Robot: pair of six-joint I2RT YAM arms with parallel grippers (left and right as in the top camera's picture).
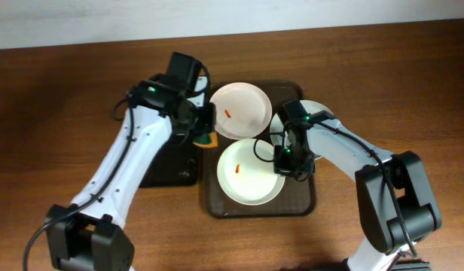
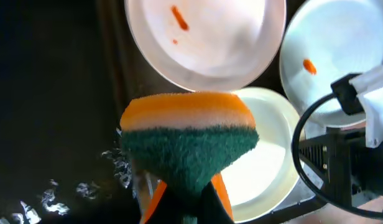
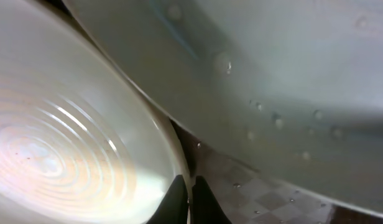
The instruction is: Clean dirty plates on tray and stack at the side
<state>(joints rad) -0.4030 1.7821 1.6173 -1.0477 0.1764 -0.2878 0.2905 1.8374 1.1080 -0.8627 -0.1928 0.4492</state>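
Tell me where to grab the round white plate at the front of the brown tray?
Pinch the round white plate by its thin right rim, coming from the right: it is shallow and too wide to span. The right gripper sits there.

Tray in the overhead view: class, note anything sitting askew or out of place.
The bluish plate juts past the tray's right rim, partly under the right arm. The far white plate overlaps the near plate.
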